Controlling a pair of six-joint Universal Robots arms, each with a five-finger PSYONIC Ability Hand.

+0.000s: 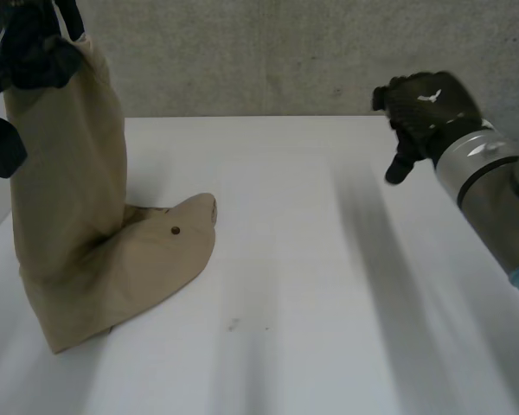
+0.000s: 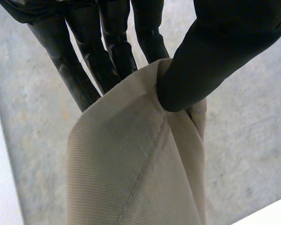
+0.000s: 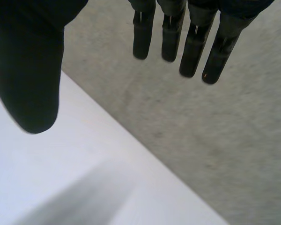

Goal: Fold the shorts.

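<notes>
Surface: white point(image 1: 329, 259), grey wall point(image 1: 285, 52) behind.
Shorts point(image 1: 78, 216): tan, hanging at the left side, lower end bunched on the surface.
Left hand point(image 2: 225, 51): raised, thumb and fingers pinching the shorts' top edge.
Right hand point(image 1: 424, 108): raised at the far right, fingers straight, holding nothing.

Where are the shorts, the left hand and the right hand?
shorts point(image 1: 130, 259), head view, their lower part.
left hand point(image 2: 215, 51), left wrist view, its thumb.
right hand point(image 1: 428, 108), head view, its back.
</notes>
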